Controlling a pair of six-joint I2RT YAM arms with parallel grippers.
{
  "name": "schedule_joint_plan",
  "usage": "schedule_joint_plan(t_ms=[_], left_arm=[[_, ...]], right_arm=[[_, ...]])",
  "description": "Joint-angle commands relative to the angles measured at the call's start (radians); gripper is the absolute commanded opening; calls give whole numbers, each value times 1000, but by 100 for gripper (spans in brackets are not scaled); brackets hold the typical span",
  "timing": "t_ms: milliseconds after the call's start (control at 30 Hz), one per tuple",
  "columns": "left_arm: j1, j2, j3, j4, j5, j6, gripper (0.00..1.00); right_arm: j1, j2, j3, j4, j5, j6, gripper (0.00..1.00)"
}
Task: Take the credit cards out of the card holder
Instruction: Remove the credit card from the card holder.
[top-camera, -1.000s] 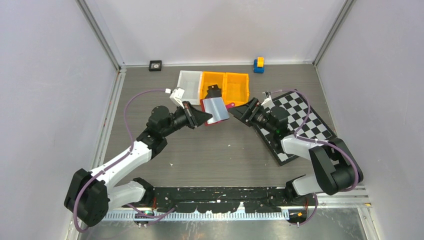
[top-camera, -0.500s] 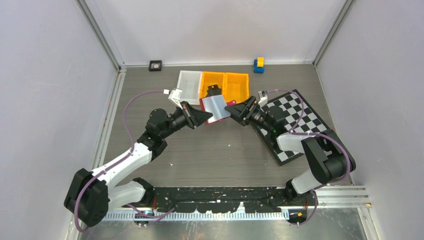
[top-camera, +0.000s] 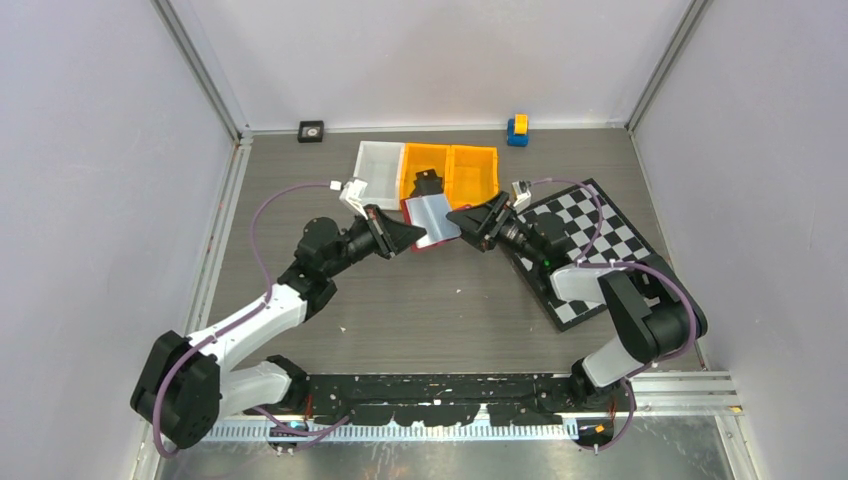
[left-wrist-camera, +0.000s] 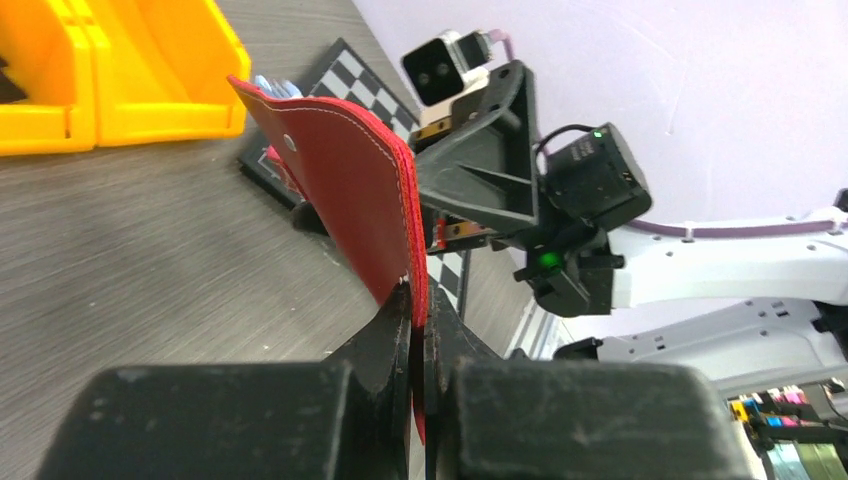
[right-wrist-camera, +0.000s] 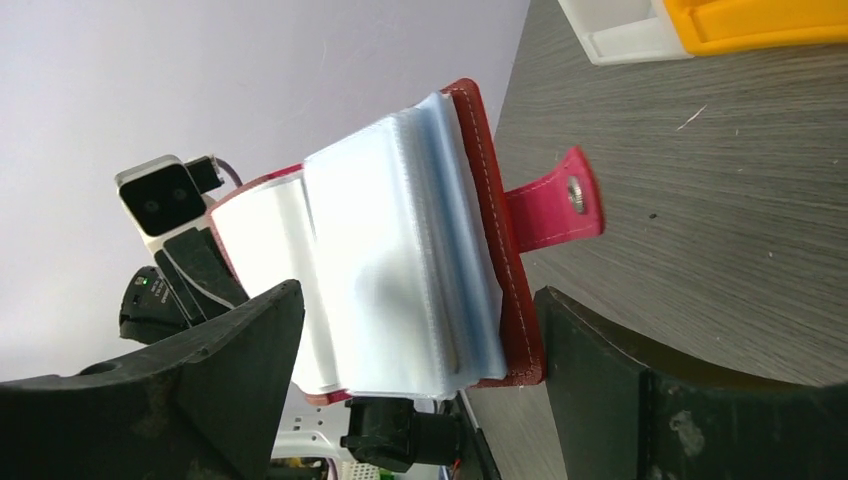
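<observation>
Left jaws clamping red cover of card holder (top-camera: 432, 222), holding it up off desk (top-camera: 420, 300). Right jaws gaping wide; holder's sleeve stack lying at their 9 o'clock, between tips. Cards not showing.

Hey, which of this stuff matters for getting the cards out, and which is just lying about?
Job: card holder, left gripper pinching it, open right gripper; cards not visible.
Lying about: orange bins, white bin, chequered board, blue-yellow block, black square.
</observation>
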Motion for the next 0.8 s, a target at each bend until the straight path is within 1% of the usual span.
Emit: schedule_joint_plan(t_ms=[0,133,400,767], left_arm=[[-1,-12,28,-69,-93,45,0],[-2,13,44,-112,-107,46,0],[-2,106,88,-110,-34,39,0],[-2,207,125,-111,17,26,0]], right_arm=[[5,-66,10,39,7,-13,86],[-4,-112,-13,16,41,-52,79],[-21,-197,-48,-65,99,-118,73],[-21,-186,-44,-38,81,-112,64]])
